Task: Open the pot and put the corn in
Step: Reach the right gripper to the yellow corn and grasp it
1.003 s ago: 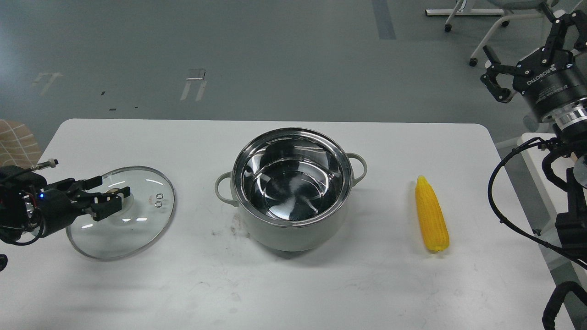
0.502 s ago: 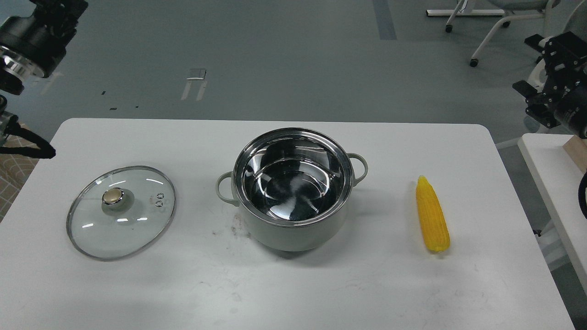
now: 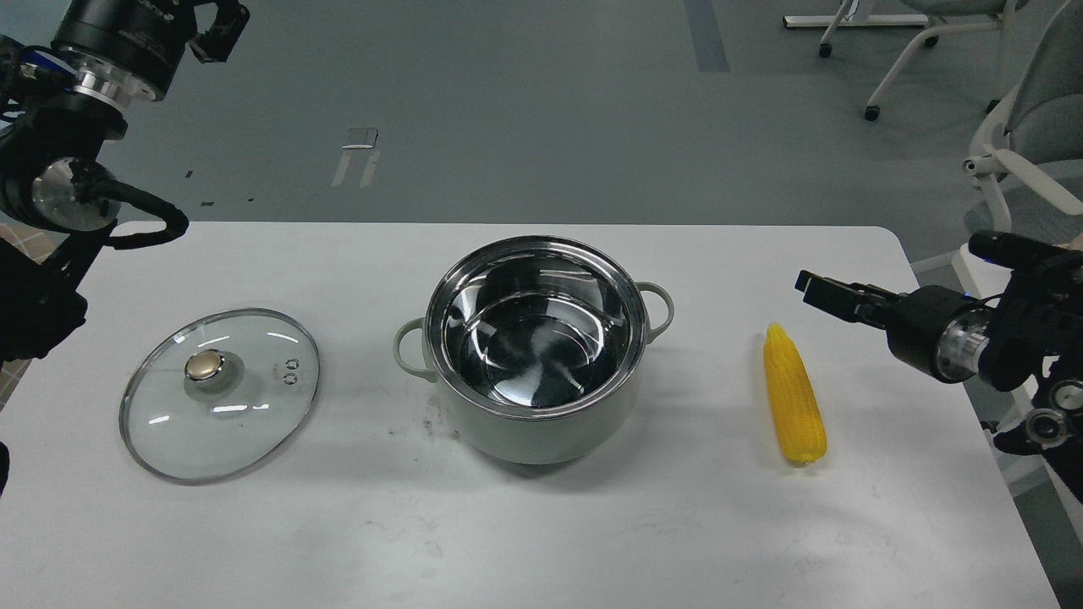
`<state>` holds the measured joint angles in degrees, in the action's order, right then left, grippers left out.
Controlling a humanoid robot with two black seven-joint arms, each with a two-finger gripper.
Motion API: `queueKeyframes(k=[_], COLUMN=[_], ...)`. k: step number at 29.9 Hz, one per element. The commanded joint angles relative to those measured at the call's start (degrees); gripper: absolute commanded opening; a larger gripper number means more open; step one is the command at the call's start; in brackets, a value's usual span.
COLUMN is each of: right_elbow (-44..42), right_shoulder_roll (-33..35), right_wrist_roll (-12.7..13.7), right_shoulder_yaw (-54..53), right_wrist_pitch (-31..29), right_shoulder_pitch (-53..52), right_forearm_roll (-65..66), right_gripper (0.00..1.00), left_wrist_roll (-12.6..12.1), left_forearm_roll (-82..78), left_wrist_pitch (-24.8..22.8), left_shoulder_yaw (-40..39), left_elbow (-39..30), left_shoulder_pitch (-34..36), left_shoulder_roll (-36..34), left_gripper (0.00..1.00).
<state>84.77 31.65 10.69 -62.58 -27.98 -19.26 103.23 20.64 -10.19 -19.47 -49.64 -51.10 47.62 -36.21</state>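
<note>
Though lidless — pot [image 3: 536,355] shiny, empty

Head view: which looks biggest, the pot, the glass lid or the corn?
Largest to smallest as they look:
1. The pot, handles included
2. The glass lid, somewhat narrower than the pot
3. The corn, clearly smallest
All sit at a similar depth on the table.

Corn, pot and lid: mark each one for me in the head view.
corn [image 3: 794,397], head view, middle of the yellow cob.
pot [image 3: 541,436], head view, pale outer wall at the front.
lid [image 3: 237,423], head view, bare glass near the gold knob.
</note>
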Motion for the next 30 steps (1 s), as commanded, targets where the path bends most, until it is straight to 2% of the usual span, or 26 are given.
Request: queueKeyframes(k=[1, 8, 12, 16, 19, 20, 22, 23, 28, 30], right_elbow=[-2.41, -7.07, -7.16, -7.07, -6.81, -6.81, -6.81, -6.72, -6.02, -5.84], right_shoulder_roll=[-1.94, -7.38, -7.92, -7.92, -7.92, -8.01, -8.01, -8.09, -8.01, -8.01], right_wrist_roll=[0.04, 0.04, 0.21, 0.21, 0.30, 0.39, 0.39, 0.39, 0.56, 0.56], right_shoulder_yaw=[3.06, 4.39, 5.80, 5.89, 5.89, 5.80, 5.54, 5.45, 5.18, 4.13], right_wrist_pitch=[-0.02, -0.02, -0.02, -0.02, -0.02, -0.02, -0.02, -0.02, 1.43, 2.84], right_shoulder_pitch=[1.24, 1.51, 2.39, 3.62, 4.67, 5.20, 5.38, 5.38, 4.94, 4.50], right_forearm_roll=[7.84, 13.05, 14.54, 15.69, 15.69, 15.69, 15.60, 15.60, 15.51, 15.42], right_gripper=[1.00, 1.00, 0.93, 0.76, 0.57, 0.41, 0.21, 0.14, 0.12, 0.15], left_wrist_roll=[-1.48, -0.96, -0.96, -0.96, -0.96, -1.04, -0.96, -0.96, -1.04, -1.04], left_forearm_roll=[0.08, -0.10, -0.10, -0.10, -0.10, -0.18, -0.18, -0.18, -0.18, -0.18], left_wrist_pitch=[-0.39, -1.54, -1.54, -1.54, -1.54, -1.54, -1.54, -1.54, -1.54, -1.54], left_shoulder_yaw=[-0.80, -1.25, -1.25, -1.25, -1.25, -1.25, -1.25, -1.25, -1.25, -1.25], left_elbow=[0.74, 0.74, 0.74, 0.74, 0.74, 0.74, 0.74, 0.74, 0.30, 0.13], left_shoulder_pitch=[0.10, 0.01, 0.01, 0.01, 0.01, 0.01, 0.01, 0.01, 0.10, 0.10], left_shoulder_roll=[0.18, 0.44, 0.36, 0.27, 0.18, 0.18, 0.18, 0.18, 0.00, -0.09], left_gripper=[0.98, 0.98, 0.98, 0.98, 0.98, 0.98, 0.98, 0.98, 0.98, 0.98])
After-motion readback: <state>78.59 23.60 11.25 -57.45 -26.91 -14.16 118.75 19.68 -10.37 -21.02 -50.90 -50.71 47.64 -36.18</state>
